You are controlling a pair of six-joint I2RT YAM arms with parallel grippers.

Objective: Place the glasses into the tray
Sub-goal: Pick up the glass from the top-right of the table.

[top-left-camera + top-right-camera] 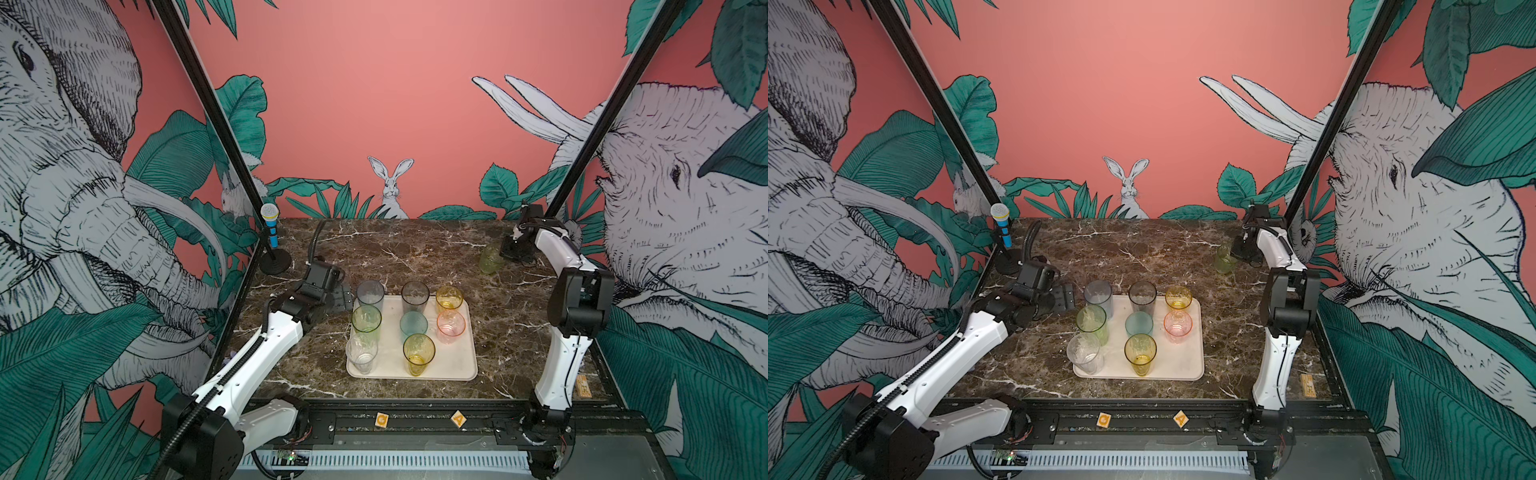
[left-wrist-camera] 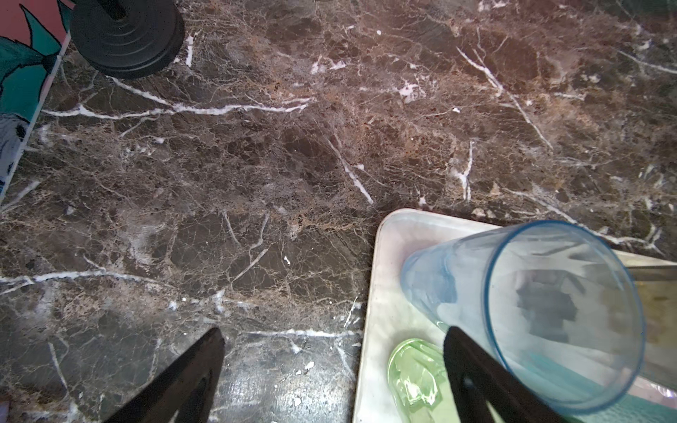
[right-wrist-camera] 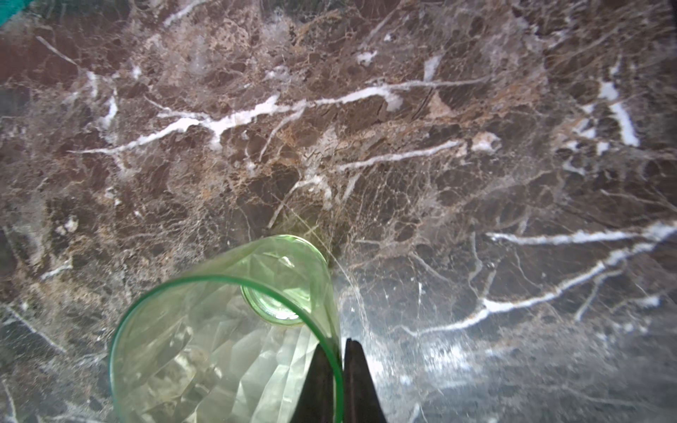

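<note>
Because the green glass (image 1: 491,259) stands far back on the right of the table (image 1: 415,249), well apart from the tray (image 1: 455,359), I have the right gripper (image 3: 339,351) on it. The fingers are clamped on its wall at the rim, one inside and one outside, a pinch I judge suits a mouth this wide. Whether its base has left the table I cannot tell. Eight other glasses stand in the tray, and the near right corner is bare, so I would carry this one there. The left gripper (image 2: 335,340) hangs beside the tray's far left corner, next to the grey glass (image 2: 531,311). Its fingers are wide apart and hold nothing, clear of the right arm's likely path.
</note>
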